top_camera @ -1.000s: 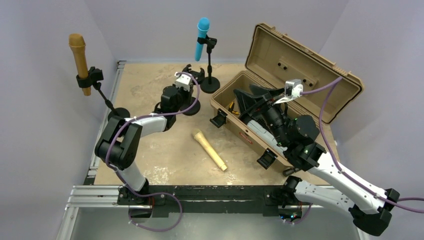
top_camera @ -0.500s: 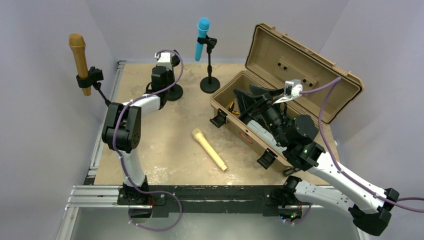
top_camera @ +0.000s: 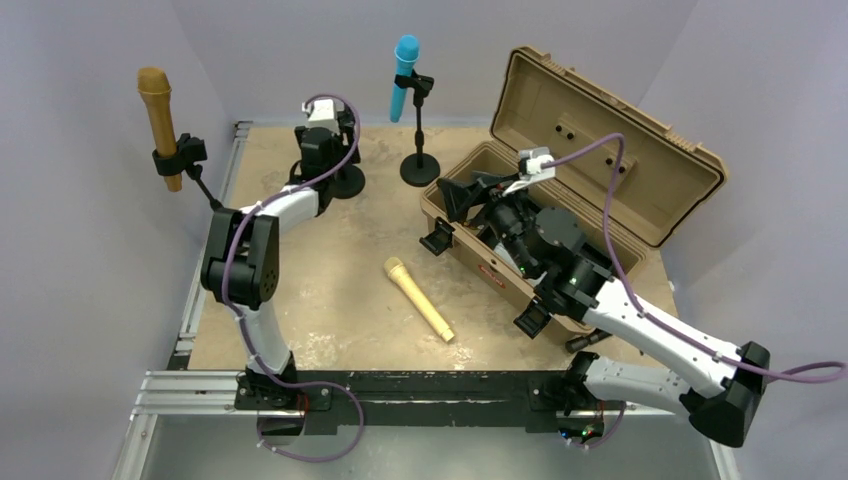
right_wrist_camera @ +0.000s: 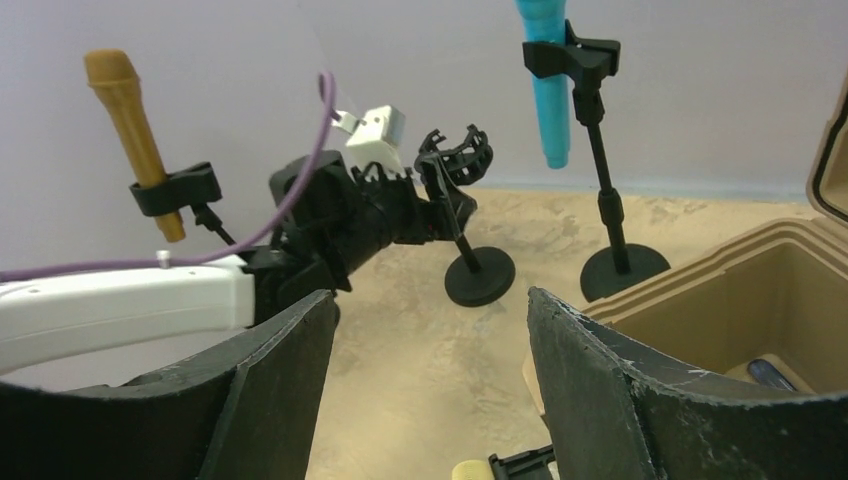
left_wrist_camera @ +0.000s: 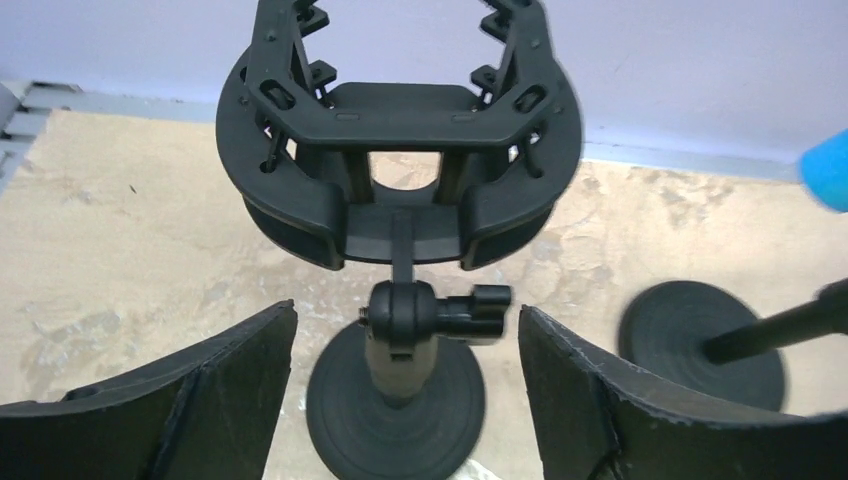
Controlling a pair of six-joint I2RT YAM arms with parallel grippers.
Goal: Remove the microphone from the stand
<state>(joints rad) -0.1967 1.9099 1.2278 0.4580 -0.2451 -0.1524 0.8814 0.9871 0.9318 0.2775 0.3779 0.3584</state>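
Sandy tabletop (top_camera: 330, 290): three microphones (top_camera: 418, 298), three stands (top_camera: 420, 168), one open case (top_camera: 590, 110).

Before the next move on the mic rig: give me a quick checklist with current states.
1. Left gripper open, not touching the empty shock-mount stand: ok.
2. That stand upright on the table: ok.
3. Right gripper open and empty: ok.
4. Tan microphone lying on the table, apart from both grippers: ok.
5. Blue microphone removed: not ok, clipped in place at the far edge.
6. How firmly the clip holds the brown microphone: cannot tell.
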